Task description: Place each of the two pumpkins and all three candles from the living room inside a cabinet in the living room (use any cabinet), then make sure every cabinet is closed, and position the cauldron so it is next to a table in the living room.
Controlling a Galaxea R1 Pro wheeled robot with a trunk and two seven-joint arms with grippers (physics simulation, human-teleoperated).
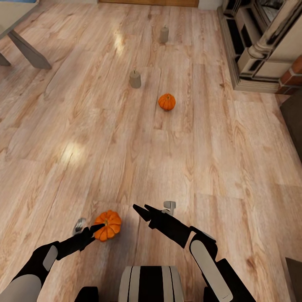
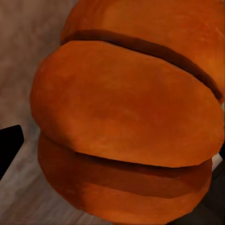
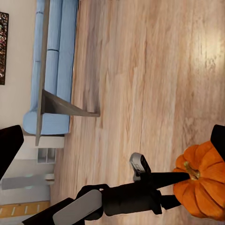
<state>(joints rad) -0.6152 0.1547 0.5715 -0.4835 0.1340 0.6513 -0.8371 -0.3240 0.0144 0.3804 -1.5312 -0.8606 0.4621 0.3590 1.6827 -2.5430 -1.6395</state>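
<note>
One orange pumpkin (image 1: 108, 225) sits on the wood floor just ahead of my base. My left gripper (image 1: 100, 228) is open with its fingers on either side of it. In the left wrist view this pumpkin (image 2: 126, 117) is very close, and floor shows between it and one black finger (image 2: 9, 145). The right wrist view shows the same pumpkin (image 3: 204, 187) between the left gripper's fingers (image 3: 173, 177). My right gripper (image 1: 143, 209) hovers open and empty to the pumpkin's right. A second pumpkin (image 1: 167, 102) lies farther ahead. Two beige candles (image 1: 135, 79) (image 1: 164, 34) stand beyond it.
A low table with slanted pale legs (image 1: 25, 48) stands at the far left, and also appears as the table (image 3: 51, 105) before a blue sofa (image 3: 51, 61). A stone fireplace surround (image 1: 260, 46) fills the far right. A dark piece of furniture (image 1: 293, 121) lines the right edge.
</note>
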